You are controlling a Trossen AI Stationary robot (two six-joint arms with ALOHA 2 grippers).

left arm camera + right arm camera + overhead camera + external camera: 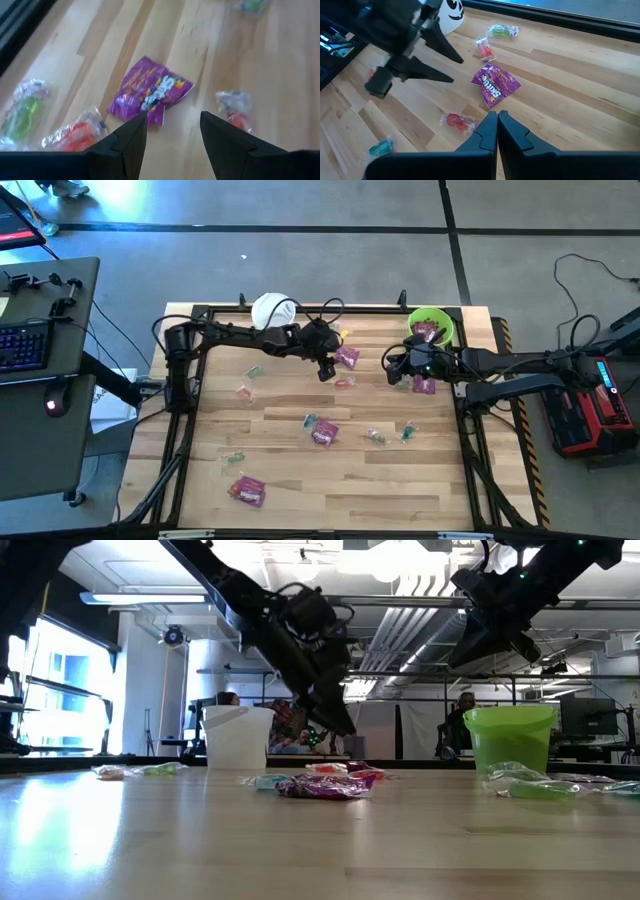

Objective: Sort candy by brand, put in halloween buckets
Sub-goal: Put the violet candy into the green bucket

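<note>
Overhead, left gripper (327, 370) hangs above wooden surface (300, 470), fingers (131, 137) parted and empty, just short of purple packet (150, 94) lying flat. Right gripper (396, 367) sits beside green bucket (431, 326), fingers pressed together, holding nothing. White bucket (272, 310) stands at far edge behind left arm. Green bucket holds purple packets. Other candy (323, 430) scattered loose across surface.

wood table (300, 470), keyboard (22, 343), maybe red toolbox (583, 412)

White bucket (238, 737), green bucket (509, 740), purple packet (327, 785) between, table (300, 850)
</note>
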